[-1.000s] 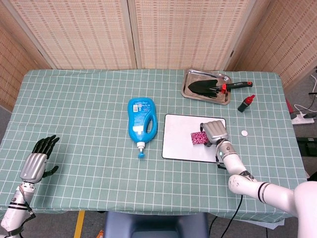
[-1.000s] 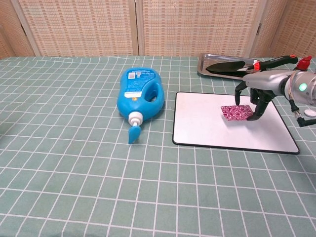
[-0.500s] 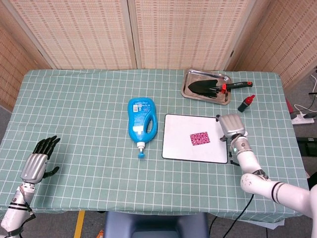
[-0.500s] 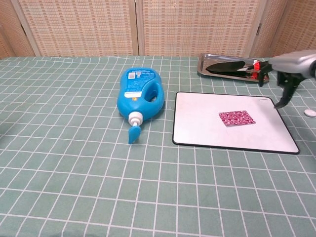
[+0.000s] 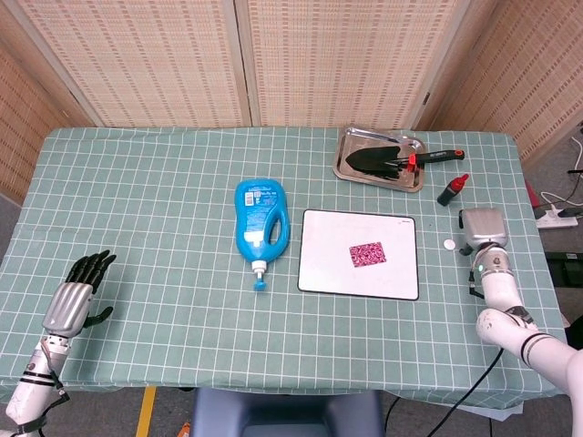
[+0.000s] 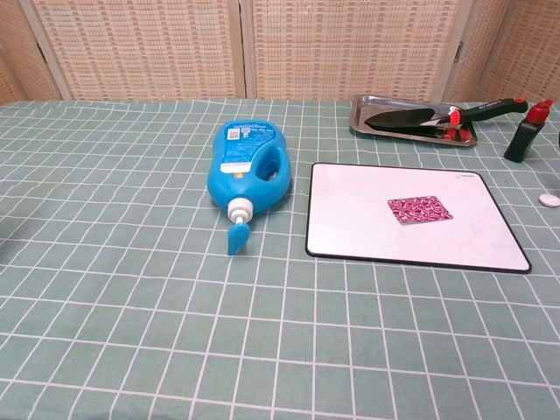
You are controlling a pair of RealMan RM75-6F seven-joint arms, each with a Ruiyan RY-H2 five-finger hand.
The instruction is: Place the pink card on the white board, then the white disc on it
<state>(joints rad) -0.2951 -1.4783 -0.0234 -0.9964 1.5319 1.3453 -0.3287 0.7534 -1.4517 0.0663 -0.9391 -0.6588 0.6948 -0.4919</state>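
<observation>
The pink patterned card lies flat on the white board, right of its middle. Off the board's right edge, the small white disc rests on the tablecloth. My right hand hovers just right of the disc, seen from its back, with nothing in it; the chest view does not show it. At the table's near left corner my left hand hovers with fingers spread, holding nothing.
A blue detergent bottle lies on its side left of the board. Behind the board stands a metal tray with a black trowel. A small black bottle with a red cap stands behind the disc.
My right hand let go of the pink card, leaving it flat on the board, and swung right past the board's edge to beside the disc. The left hand barely moved.
</observation>
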